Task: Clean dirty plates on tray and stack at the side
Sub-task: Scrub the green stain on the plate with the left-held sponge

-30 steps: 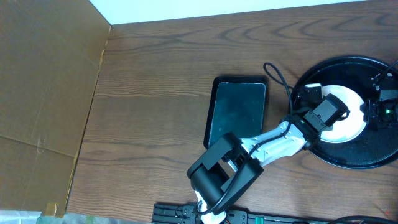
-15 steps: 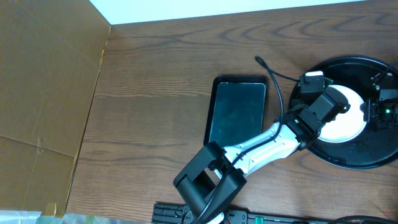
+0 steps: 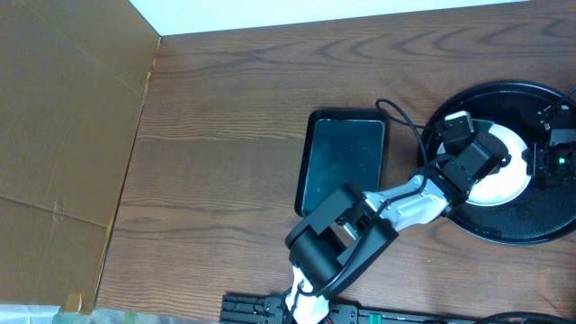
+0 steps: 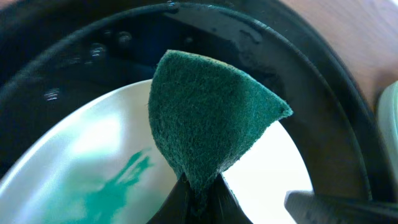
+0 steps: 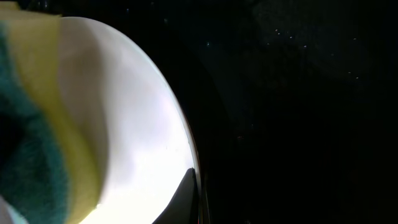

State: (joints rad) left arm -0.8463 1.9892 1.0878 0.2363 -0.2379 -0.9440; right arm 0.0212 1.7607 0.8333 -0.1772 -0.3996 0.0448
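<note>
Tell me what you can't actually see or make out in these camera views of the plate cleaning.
- Overhead: the round black tray runs off the right edge; the left arm covers part of the white plate.
- Left wrist: the green scouring sponge hides how far the teal smear reaches.
- Right wrist: the tray floor is too dark for detail.

Rect. blk tray (image 3: 342, 162) on wood table (image 3: 225, 108), cardboard (image 3: 63, 135) at edge, green sponge (image 4: 205, 118)

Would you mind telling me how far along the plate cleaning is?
Nothing looks finished: no stack shows beside the tray. In hand: the left gripper holds the sponge over a plate that shows a teal smear. Left: scrub it off, then stack the plate aside.
</note>
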